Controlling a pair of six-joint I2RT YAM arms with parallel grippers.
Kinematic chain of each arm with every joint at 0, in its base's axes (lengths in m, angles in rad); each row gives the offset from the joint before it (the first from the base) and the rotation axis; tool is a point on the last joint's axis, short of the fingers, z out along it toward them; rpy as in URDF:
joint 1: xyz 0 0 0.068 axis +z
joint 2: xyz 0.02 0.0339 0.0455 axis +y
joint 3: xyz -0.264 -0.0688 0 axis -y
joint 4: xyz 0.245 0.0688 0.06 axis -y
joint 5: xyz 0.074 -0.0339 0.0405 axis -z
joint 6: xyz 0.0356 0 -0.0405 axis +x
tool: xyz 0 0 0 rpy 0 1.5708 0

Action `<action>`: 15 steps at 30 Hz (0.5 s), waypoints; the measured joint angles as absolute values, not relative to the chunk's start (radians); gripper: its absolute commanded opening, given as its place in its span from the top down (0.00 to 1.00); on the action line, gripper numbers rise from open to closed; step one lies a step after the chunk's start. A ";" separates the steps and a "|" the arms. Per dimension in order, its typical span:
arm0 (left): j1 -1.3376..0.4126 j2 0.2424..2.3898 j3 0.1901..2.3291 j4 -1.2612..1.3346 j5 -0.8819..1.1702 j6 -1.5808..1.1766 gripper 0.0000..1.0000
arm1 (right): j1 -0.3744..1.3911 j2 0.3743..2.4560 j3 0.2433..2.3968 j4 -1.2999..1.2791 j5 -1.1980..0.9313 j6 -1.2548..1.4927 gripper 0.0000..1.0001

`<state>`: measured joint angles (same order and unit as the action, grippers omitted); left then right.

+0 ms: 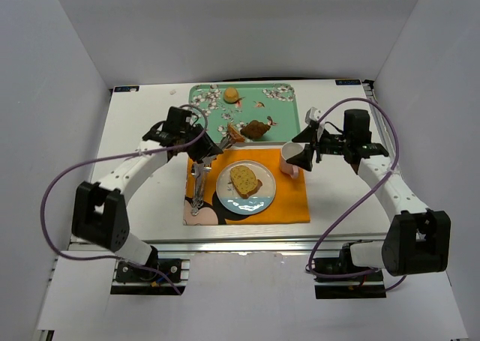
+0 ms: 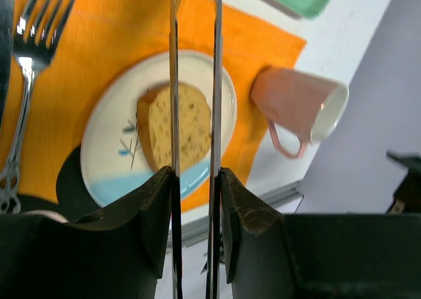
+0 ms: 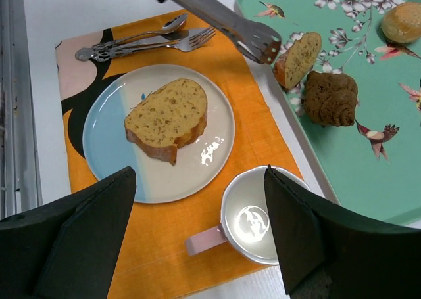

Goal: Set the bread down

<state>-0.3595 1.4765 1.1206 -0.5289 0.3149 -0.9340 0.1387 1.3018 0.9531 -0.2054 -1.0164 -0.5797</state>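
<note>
Half done, I judge — the broad slice lies on the plate toward the bench's near edge, the smaller slice sits at the far-edge tray's rim by tongs clamped in the left hand — right hand spread, empty.

Your top cam looks down from the near edge on the whole table; both wrist cams, close in, share the plate.

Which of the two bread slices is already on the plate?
The broad yellow-tan slice, flat on the round blue-and-white plate. The smaller slice leans at the green floral tray's edge beside the metal tongs.
</note>
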 measured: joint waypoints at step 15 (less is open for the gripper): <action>-0.359 1.580 1.259 -0.560 0.302 -0.982 0.53 | 0.139 1.256 0.888 -0.182 -1.013 -0.580 0.17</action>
